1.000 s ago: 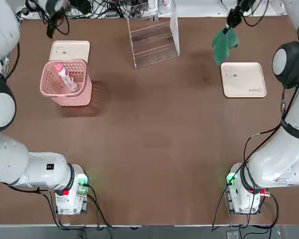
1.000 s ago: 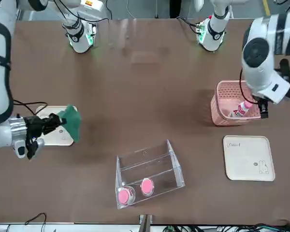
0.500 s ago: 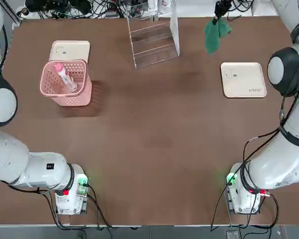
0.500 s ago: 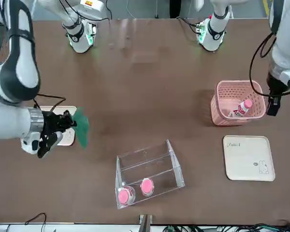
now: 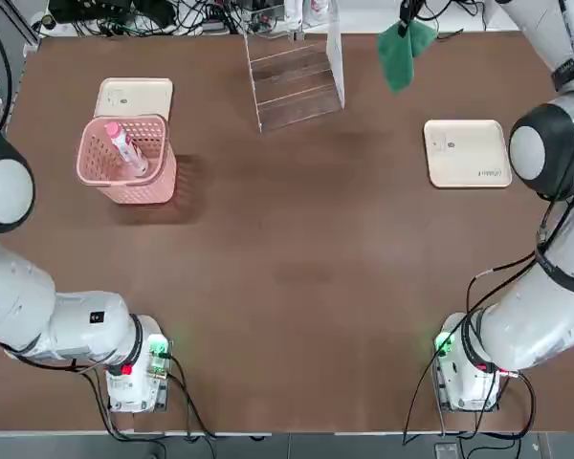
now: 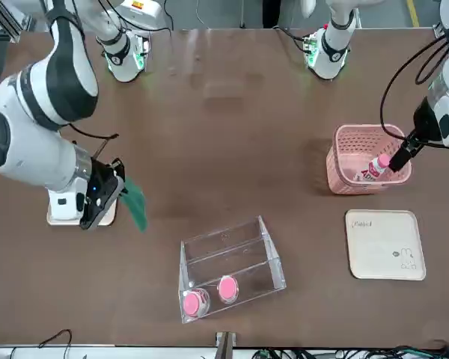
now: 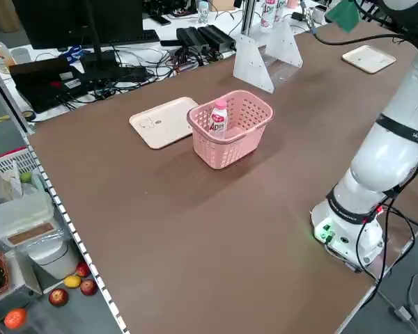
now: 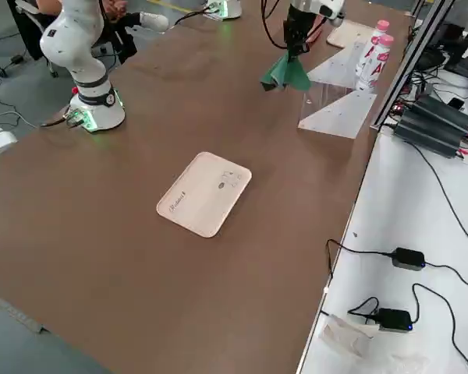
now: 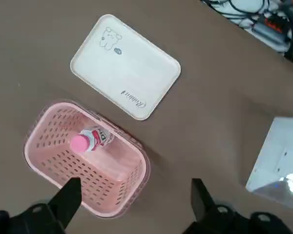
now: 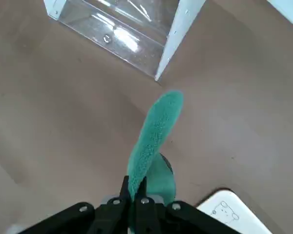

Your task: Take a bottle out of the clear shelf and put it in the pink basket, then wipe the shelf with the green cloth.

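The right gripper (image 10: 132,194), fingers pinched on the green cloth (image 5: 396,53), holds it in the air near the worktop's far edge, just beside the clear shelf (image 5: 295,72). The bottle (image 5: 126,150) leans inside the pink basket (image 5: 124,159) near the worktop's left edge. Above it, the left gripper (image 9: 134,204) hangs with fingers spread wide and empty.

Print on bottle (image 9: 90,141) and trays (image 9: 126,66) — unreadable.

brown table (image 5: 306,268), white side bench (image 8: 421,257) with cables (image 8: 421,257), grey floor (image 8: 31,343)
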You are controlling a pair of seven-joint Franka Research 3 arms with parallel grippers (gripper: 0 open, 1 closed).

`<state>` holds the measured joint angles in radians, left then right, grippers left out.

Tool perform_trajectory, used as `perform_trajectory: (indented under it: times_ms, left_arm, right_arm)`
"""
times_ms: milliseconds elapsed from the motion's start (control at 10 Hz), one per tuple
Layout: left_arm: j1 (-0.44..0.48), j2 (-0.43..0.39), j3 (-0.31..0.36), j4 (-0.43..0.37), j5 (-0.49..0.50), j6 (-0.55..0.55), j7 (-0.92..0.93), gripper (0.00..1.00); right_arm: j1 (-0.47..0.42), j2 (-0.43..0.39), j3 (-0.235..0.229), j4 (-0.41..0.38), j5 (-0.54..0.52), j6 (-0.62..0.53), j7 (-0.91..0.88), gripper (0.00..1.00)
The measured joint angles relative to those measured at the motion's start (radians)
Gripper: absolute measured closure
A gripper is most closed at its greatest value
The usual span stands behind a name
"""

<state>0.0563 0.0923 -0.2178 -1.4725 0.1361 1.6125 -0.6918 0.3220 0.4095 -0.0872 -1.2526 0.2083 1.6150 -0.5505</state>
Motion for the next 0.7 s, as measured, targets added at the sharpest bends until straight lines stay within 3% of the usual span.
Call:
perform_trajectory:
  times_ms: [200,500,700]
  left_arm:
    - [0.01,0.0,0.001,0.002,-0.011,-0.023,0.172,0.0]
    - [0.003,0.002,-0.009,0.051,-0.018,-0.151,0.392,0.0]
    - [0.007,0.003,-0.008,0.071,-0.019,-0.172,0.553,0.0]
  right_arm:
    - [0.032,-0.045,0.0,0.0,-0.034,-0.004,0.148,0.95]
    - [0.058,-0.108,0.024,-0.002,-0.035,-0.052,0.532,0.95]
    - [0.089,-0.122,0.033,-0.01,-0.028,-0.061,0.647,0.95]
